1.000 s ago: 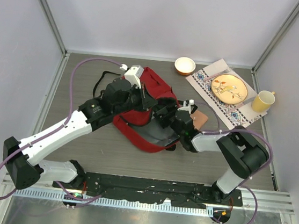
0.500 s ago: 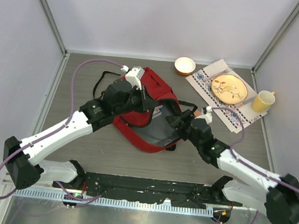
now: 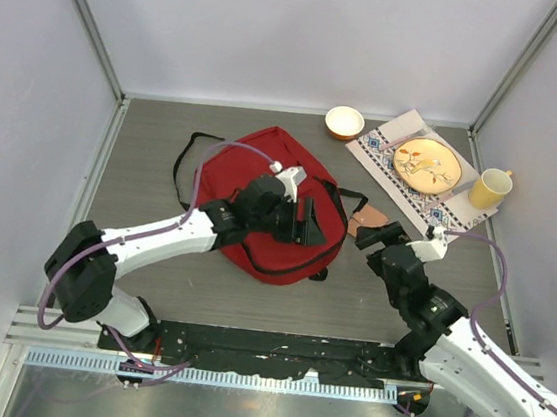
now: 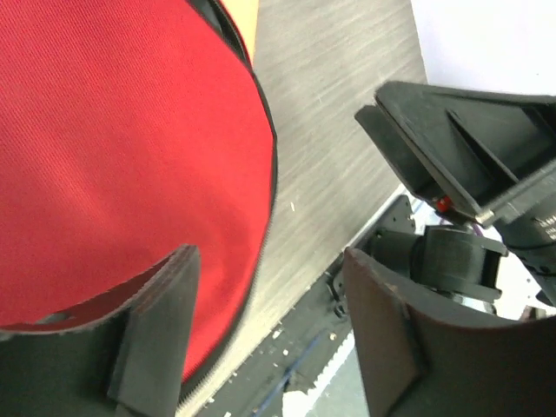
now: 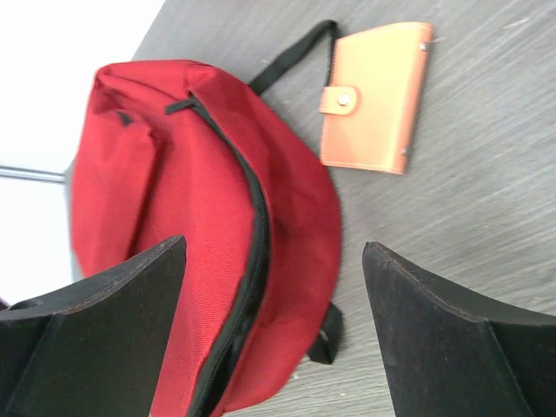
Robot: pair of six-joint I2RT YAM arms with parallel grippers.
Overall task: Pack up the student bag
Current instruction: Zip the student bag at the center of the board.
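Observation:
The red student bag (image 3: 266,182) lies flat on the table, its black straps trailing to the left. Its dark zipper (image 5: 252,234) runs along the curved edge. My left gripper (image 3: 307,222) hovers over the bag's right side, open and holding nothing. In the left wrist view its fingers (image 4: 165,321) frame the bag's red edge (image 4: 130,156) and bare table. My right gripper (image 3: 382,234) is open to the right of the bag and apart from it, and the bag (image 5: 200,217) shows between its fingers (image 5: 452,339). An orange snap-closed wallet (image 5: 373,95) lies on the table beside the bag.
A small white bowl (image 3: 344,122) stands at the back. A patterned placemat (image 3: 381,152) at the back right carries an orange plate (image 3: 427,165), with a yellow mug (image 3: 489,187) beside it. The orange wallet (image 3: 368,219) lies between the bag and my right gripper.
The left gripper has opened and let go of the bag, which has dropped from propped open to lying flat. The right arm has pulled back out of the bag toward the near right.

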